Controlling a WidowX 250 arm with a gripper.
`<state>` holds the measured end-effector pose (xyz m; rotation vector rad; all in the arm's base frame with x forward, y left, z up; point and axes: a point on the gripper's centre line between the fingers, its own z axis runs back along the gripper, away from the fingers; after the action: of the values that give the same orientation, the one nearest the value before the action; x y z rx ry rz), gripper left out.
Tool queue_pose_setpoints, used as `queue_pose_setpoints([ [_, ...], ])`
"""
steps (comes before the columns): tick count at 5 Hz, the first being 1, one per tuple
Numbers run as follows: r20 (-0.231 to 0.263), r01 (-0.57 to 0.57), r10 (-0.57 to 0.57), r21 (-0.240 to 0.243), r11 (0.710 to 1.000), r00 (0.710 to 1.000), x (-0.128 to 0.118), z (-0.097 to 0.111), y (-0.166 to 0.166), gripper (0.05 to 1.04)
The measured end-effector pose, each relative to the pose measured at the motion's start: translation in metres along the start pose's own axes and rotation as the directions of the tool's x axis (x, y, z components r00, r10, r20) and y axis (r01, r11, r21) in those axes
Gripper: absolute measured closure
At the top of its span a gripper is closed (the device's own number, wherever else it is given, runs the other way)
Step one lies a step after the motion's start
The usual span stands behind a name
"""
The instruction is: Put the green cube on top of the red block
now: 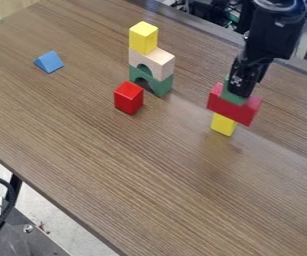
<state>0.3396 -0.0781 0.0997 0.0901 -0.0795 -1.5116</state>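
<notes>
At the upper right, my gripper hangs down over a small stack, right at the green cube and covering much of it. The green cube appears to rest on top of the long red block, though part of where they meet is hidden. Beneath the red block stands a yellow block that is narrower than it. Whether the gripper has hold of the cube cannot be told from this view.
A tower of green arch, wooden arch and yellow block stands left of the gripper. A red cuboid is just in front of it. A blue triangular block lies at the upper left of the table.
</notes>
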Motion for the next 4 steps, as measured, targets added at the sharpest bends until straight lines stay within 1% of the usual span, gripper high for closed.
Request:
queue_pose_setpoints([
  [2, -0.002, -0.030, 0.030, 0.023, 0.999, 1.000, -0.0009, 0.0001, 0.0021, 0.534],
  [4, 0.002, -0.032, 0.032, 0.034, 0.999, 0.999, 0.0004, 0.0016, 0.0065, 0.535],
])
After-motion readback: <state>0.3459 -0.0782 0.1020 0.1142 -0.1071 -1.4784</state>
